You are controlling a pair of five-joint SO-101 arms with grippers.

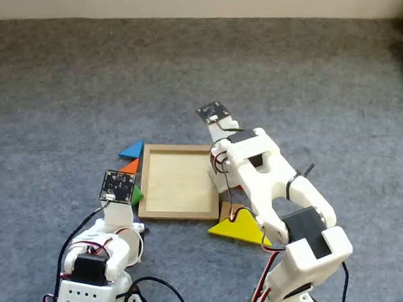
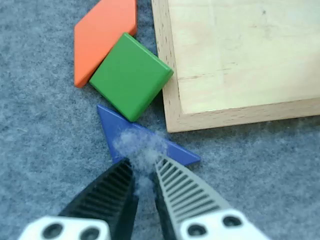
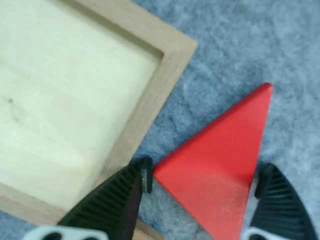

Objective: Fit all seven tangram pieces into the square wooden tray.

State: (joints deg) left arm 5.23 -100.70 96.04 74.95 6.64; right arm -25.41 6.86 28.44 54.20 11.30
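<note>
Right wrist view: right gripper (image 3: 204,176) spread wide astride the red painted-wood triangle (image 3: 220,165), just beside the bare square wooden tray (image 3: 150,107).
Likely the first pick: close, lift over the rim. Left gripper (image 2: 143,165) narrow, empty, at the blue triangle (image 2: 125,135).

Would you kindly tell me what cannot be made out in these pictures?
Red triangular piece: high view, covered by the right arm; right wrist view, one corner cut by the edge.
Green square piece: high view, mostly covered by the left arm's camera.
Dark blue triangular piece: left wrist view, a fuzzy smudge blurs its middle by the left tool.
Square wooden tray: high view, one rim partly under the right arm.
</note>
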